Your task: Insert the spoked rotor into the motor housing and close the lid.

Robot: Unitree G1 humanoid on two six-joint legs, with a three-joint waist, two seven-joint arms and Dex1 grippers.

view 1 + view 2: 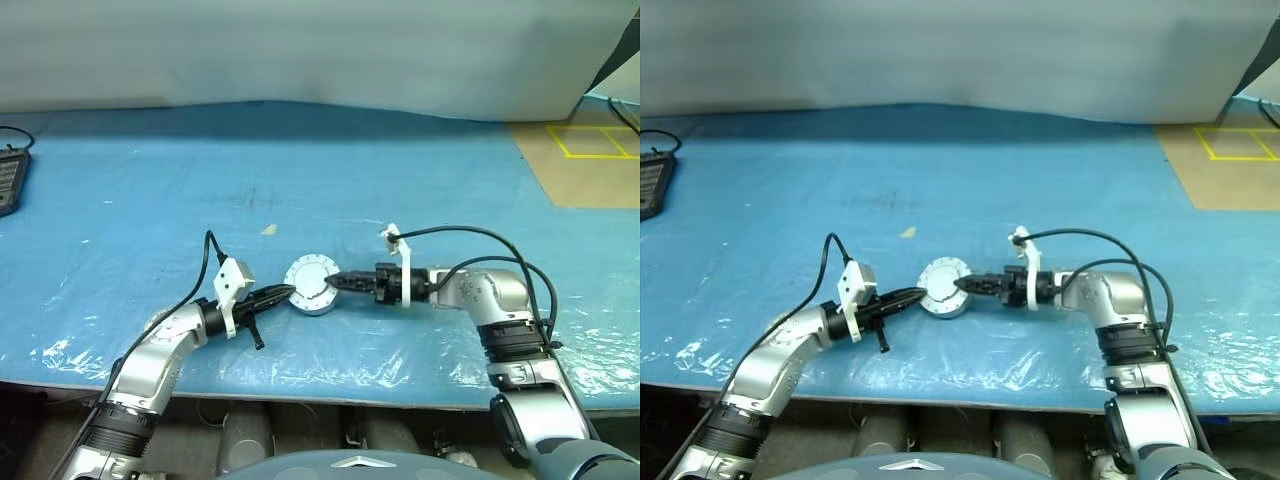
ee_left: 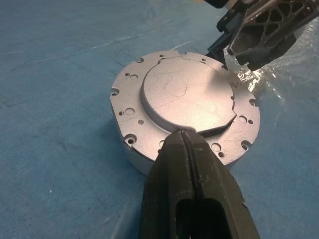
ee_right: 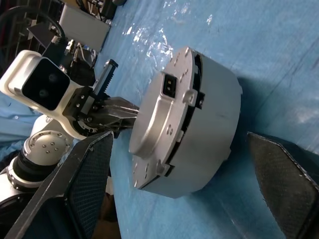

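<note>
The motor housing (image 1: 316, 303) stands on the blue table (image 1: 300, 170) with the lid (image 1: 312, 278), plain grey face up, lying on it. In the right wrist view a narrow gap shows between the lid (image 3: 159, 114) and the housing (image 3: 209, 124). My left gripper (image 1: 288, 291) is shut, and its tips (image 2: 183, 133) touch the lid's (image 2: 184, 94) edge on the left side. My right gripper (image 1: 335, 281) comes in from the right and is open. Its fingers (image 3: 84, 184) stand wide apart with the housing ahead between them. The spoked rotor is hidden.
A black device (image 1: 8, 175) lies at the table's far left edge. A small pale scrap (image 1: 268, 229) sits behind the housing. A brown sheet with yellow tape (image 1: 590, 150) lies at the back right. Crinkled clear film (image 1: 380, 360) covers the table's front edge.
</note>
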